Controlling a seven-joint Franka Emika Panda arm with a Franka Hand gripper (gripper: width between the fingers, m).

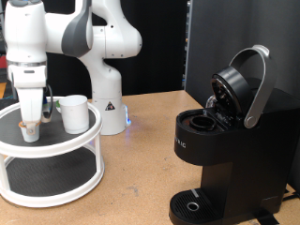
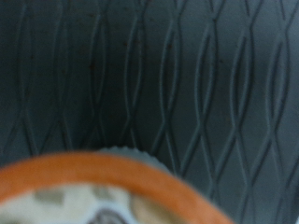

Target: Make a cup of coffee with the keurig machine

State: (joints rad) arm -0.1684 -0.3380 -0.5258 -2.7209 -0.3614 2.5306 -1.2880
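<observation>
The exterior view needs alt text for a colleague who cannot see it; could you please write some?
A white robot arm's gripper reaches down onto the top tier of a round two-tier stand at the exterior view's left, over a small pod beside a white cup. At right, a black Keurig machine stands with its lid raised.

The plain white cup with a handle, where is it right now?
The plain white cup with a handle stands on the round white two-tier stand's top shelf, exterior view's left, just right of the hand.

Blurred close-up of dark grey mat with wavy ribbed pattern (image 2: 177,75); curved orange-brown rim of a round pale object (image 2: 103,177) along lower edge.
</observation>
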